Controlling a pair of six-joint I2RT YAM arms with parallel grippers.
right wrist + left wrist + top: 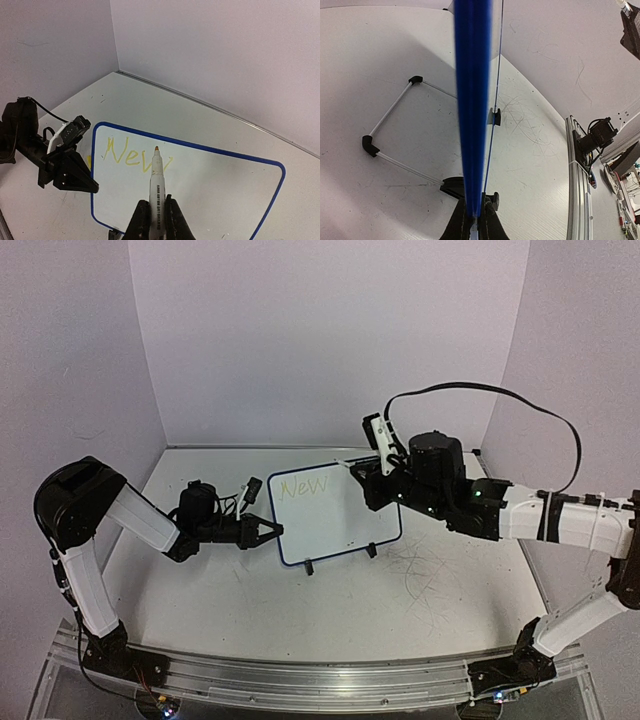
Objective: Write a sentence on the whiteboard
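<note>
The whiteboard (340,525) stands tilted on its two black feet at mid-table, blue-framed. Pale yellow lettering "New" (300,485) sits in its top left corner; it also shows in the right wrist view (131,154). My left gripper (275,533) is shut on the board's left edge, seen as a blue strip (472,100) between the jaws (477,216). My right gripper (157,216) is shut on a white marker (157,185) with an orange tip. The tip is over the "w", just off or touching the board (215,195). The right gripper also shows from above (372,478).
Thin grey scribble scratches (430,580) mark the tabletop right of the board. A thin rod frame with black corners (390,135) lies behind the board. An aluminium rail (300,680) runs along the near edge. Walls close in the back and sides.
</note>
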